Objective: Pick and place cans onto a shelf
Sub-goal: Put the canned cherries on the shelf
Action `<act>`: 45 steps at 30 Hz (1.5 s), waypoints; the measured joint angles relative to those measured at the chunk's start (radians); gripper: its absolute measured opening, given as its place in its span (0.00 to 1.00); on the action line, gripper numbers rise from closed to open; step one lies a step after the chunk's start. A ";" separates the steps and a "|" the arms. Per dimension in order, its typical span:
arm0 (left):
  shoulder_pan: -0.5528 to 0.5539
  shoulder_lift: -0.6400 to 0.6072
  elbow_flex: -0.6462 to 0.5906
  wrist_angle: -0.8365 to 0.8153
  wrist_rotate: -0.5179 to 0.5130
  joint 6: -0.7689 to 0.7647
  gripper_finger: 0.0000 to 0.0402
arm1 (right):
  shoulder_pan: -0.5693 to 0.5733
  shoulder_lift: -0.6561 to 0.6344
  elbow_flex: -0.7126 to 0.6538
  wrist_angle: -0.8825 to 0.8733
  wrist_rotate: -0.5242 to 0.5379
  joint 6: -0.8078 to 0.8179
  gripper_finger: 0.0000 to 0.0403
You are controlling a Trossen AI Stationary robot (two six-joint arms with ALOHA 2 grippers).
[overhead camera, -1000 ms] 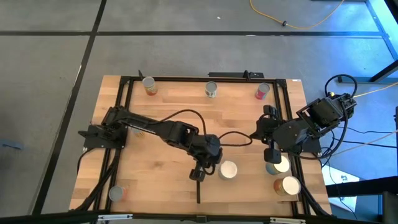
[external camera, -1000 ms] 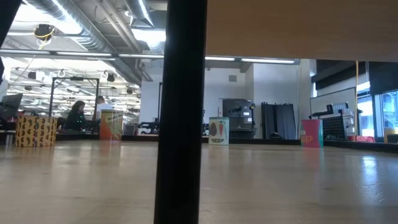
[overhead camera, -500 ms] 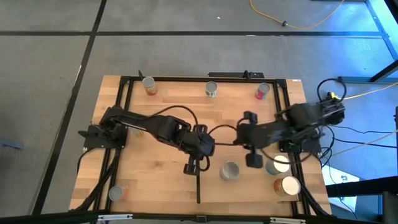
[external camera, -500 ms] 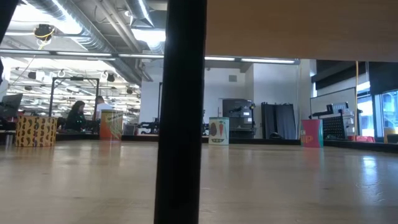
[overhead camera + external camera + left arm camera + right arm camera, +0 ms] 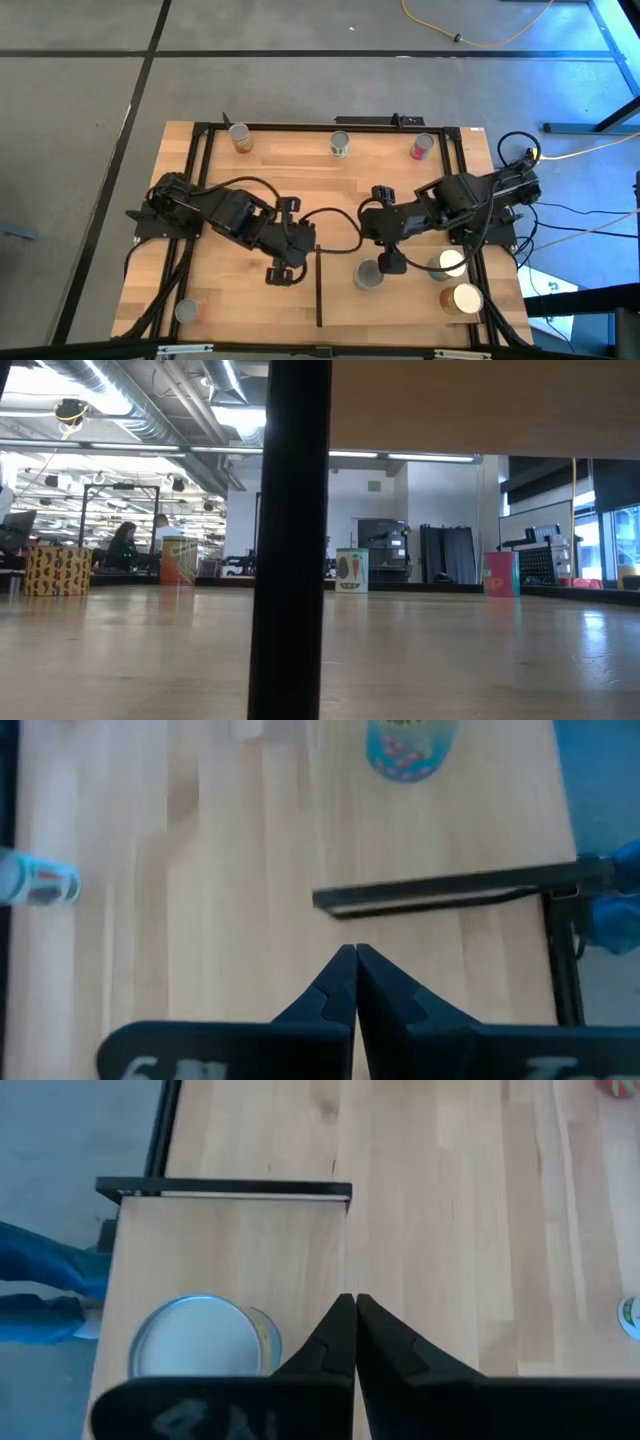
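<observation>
No brand or label text is legible on any can; in the low view the middle far-edge can [image 5: 351, 571] shows a pale label with small pictures, wording too small to read.

Three cans along the far edge of the surface [image 5: 260, 180]: yellowish one [image 5: 240, 137] near the far left corner, green-and-white one [image 5: 340, 145] at mid edge, red one [image 5: 421, 147] toward the far right. One can [image 5: 186, 311] at the near left corner.

Shelf [image 5: 400, 305] stands raised above the near right part of the surface, its thin black strip [image 5: 319, 290] on the side facing centre. On it: silver-topped can [image 5: 368, 275] just inside the strip, white-topped can [image 5: 449, 263] and golden-topped can [image 5: 463, 298] by the right edge.

Left gripper [image 5: 281, 274] over the surface just left of the strip, fingers [image 5: 335, 990] pressed together, empty. Right gripper [image 5: 391, 262] beside the silver-topped can, fingers [image 5: 338, 1335] closed, holding nothing.

Black post [image 5: 290, 540] blocks much of the low view. Room behind: a person [image 5: 124, 545] seated at a desk. Cables [image 5: 560, 215] trail off the right edge.
</observation>
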 joint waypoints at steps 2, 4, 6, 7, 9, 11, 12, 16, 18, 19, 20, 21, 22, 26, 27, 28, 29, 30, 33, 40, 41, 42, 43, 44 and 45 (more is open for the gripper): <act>-0.014 -0.011 0.001 -0.043 -0.041 -0.038 0.00 | 0.000 -0.004 0.004 0.004 -0.001 0.000 0.01; -0.024 -0.025 0.002 -0.036 -0.065 -0.062 0.00 | 0.000 -0.005 0.004 0.004 -0.005 0.001 0.01; -0.039 -0.039 0.002 -0.035 -0.081 -0.067 0.00 | 0.000 0.002 0.004 0.009 -0.021 0.001 0.01; -0.044 -0.051 0.002 -0.032 -0.089 -0.076 0.00 | 0.000 0.007 0.004 0.016 -0.022 0.000 0.01; -0.062 -0.071 0.002 -0.040 -0.121 -0.112 0.00 | 0.000 0.024 0.004 0.038 -0.024 -0.002 0.01; -0.075 -0.093 0.002 -0.039 -0.151 -0.134 0.00 | -0.004 0.040 0.004 0.062 -0.027 -0.013 0.01; -0.082 -0.101 0.002 -0.039 -0.167 -0.142 0.00 | -0.004 0.049 0.004 0.071 -0.036 -0.019 0.01; -0.115 -0.139 0.002 -0.039 -0.222 -0.172 0.00 | -0.008 0.086 0.004 0.102 -0.088 -0.021 0.01; -0.129 -0.162 0.002 -0.039 -0.246 -0.181 0.00 | -0.008 0.106 0.004 0.104 -0.095 -0.021 0.01; -0.135 -0.168 0.002 -0.039 -0.263 -0.187 0.00 | -0.008 0.116 0.004 0.103 -0.095 -0.020 0.01; -0.137 -0.175 0.002 -0.039 -0.279 -0.189 0.00 | -0.008 0.127 0.004 0.103 -0.097 -0.018 0.01; -0.140 -0.181 0.002 -0.039 -0.291 -0.190 0.00 | -0.008 0.137 0.004 0.103 -0.102 -0.017 0.01; -0.143 -0.184 0.002 -0.039 -0.300 -0.191 0.00 | -0.008 0.146 0.004 0.101 -0.109 -0.017 0.01; -0.146 -0.200 0.002 -0.039 -0.312 -0.195 0.00 | -0.008 0.177 0.004 0.101 -0.174 -0.017 0.01; -0.146 -0.200 0.002 -0.039 -0.313 -0.195 0.00 | -0.008 0.181 0.004 0.097 -0.188 -0.016 0.01; -0.146 -0.200 0.002 -0.039 -0.314 -0.195 0.00 | -0.008 0.184 0.004 0.090 -0.203 -0.012 0.01; -0.146 -0.198 0.002 -0.039 -0.313 -0.195 0.00 | -0.008 0.186 0.004 0.083 -0.210 -0.005 0.01; -0.145 -0.198 0.002 -0.039 -0.313 -0.195 0.00 | -0.008 0.187 0.004 0.070 -0.209 0.004 0.01; -0.145 -0.198 0.002 -0.039 -0.313 -0.196 0.00 | -0.008 0.187 0.004 0.026 -0.209 0.025 0.01; -0.145 -0.197 0.002 -0.039 -0.313 -0.197 0.00 | 0.006 0.185 0.004 -0.040 -0.232 0.036 0.01; -0.145 -0.197 0.002 -0.039 -0.313 -0.197 0.00 | 0.008 0.185 0.004 -0.048 -0.241 0.035 0.01; -0.145 -0.197 0.002 -0.039 -0.313 -0.197 0.00 | 0.012 0.185 0.004 -0.051 -0.253 0.036 0.01; -0.145 -0.197 0.002 -0.039 -0.313 -0.197 0.00 | 0.015 0.185 0.004 -0.056 -0.268 0.035 0.01; -0.145 -0.197 0.002 -0.039 -0.313 -0.197 0.00 | 0.019 0.185 0.004 -0.062 -0.278 0.035 0.01; -0.145 -0.197 0.002 -0.039 -0.313 -0.197 0.00 | 0.023 0.185 0.004 -0.067 -0.282 0.036 0.01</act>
